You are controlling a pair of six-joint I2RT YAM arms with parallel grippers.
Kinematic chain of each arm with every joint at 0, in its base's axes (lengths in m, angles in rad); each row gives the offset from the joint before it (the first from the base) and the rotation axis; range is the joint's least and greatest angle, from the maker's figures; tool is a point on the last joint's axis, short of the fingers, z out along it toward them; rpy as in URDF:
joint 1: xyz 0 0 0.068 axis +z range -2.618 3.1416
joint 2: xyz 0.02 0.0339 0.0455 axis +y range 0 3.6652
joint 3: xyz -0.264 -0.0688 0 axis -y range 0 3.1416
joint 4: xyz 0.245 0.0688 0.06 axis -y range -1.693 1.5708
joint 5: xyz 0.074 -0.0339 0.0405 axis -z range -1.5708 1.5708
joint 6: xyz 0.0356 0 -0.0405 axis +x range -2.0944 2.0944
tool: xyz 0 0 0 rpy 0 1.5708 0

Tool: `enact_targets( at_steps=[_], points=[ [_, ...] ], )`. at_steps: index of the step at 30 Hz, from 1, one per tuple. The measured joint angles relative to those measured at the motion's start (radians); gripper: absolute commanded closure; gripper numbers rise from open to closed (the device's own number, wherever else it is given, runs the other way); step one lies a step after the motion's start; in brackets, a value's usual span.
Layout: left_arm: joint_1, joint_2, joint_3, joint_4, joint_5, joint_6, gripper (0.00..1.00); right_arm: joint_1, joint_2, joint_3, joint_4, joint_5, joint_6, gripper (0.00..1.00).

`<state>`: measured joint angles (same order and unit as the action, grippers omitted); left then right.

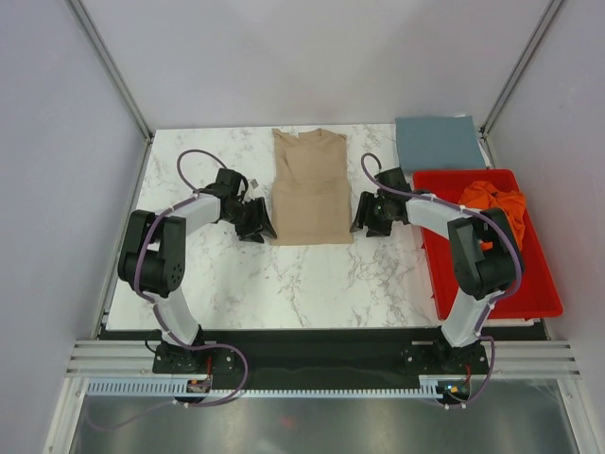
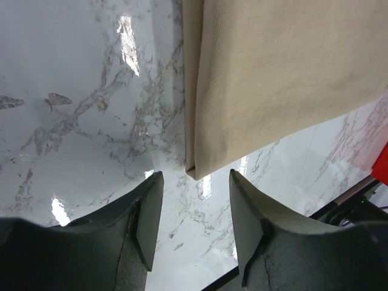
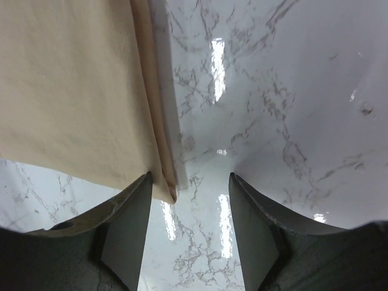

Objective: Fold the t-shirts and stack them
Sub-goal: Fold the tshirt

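— Marble table point(image 1: 312, 284), tan shirt point(image 1: 310, 189) lying mid-table, sides folded in. Where are the arms?
— See, the left gripper point(image 1: 257, 225) sits just beside the near left hem corner, the right gripper point(image 1: 364, 219) at the near right one. Both are spread, holding nothing.
— Next?
— Probably the hem-to-collar fold. Pinch every layer at each corner, lift together, keep the hem taut. Meanwhile the blue shirt point(image 1: 438, 142) lies folded far right and the orange shirt point(image 1: 493, 200) is crumpled in the tray point(image 1: 492, 293).

tan t-shirt point(image 1: 310, 189): matt ribbed cloth | table point(image 1: 284, 284): glossy marble-look | tray point(image 1: 541, 284): smooth red plastic
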<state>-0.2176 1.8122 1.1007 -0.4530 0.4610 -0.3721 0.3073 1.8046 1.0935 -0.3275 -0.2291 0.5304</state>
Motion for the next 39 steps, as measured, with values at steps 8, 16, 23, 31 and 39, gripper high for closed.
enact_targets(
  at_steps=[8, 16, 23, 31, 39],
  points=[
    [-0.001, -0.005, -0.031, 0.064, -0.014, -0.064, 0.48, 0.039, -0.032, -0.066, 0.063, 0.013, 0.085, 0.38],
    [-0.003, -0.005, -0.036, 0.088, -0.013, -0.082, 0.6, 0.046, -0.049, -0.106, 0.124, 0.021, 0.137, 0.4],
    [-0.014, -0.005, -0.071, 0.097, -0.013, -0.088, 0.59, 0.056, -0.054, -0.124, 0.151, 0.021, 0.153, 0.42],
    [-0.037, -0.037, -0.104, 0.106, -0.028, -0.098, 0.54, 0.072, -0.061, -0.145, 0.172, 0.022, 0.167, 0.47],
    [-0.063, -0.037, -0.112, 0.111, -0.05, -0.118, 0.85, 0.082, -0.063, -0.165, 0.188, 0.026, 0.177, 0.76]
  ],
)
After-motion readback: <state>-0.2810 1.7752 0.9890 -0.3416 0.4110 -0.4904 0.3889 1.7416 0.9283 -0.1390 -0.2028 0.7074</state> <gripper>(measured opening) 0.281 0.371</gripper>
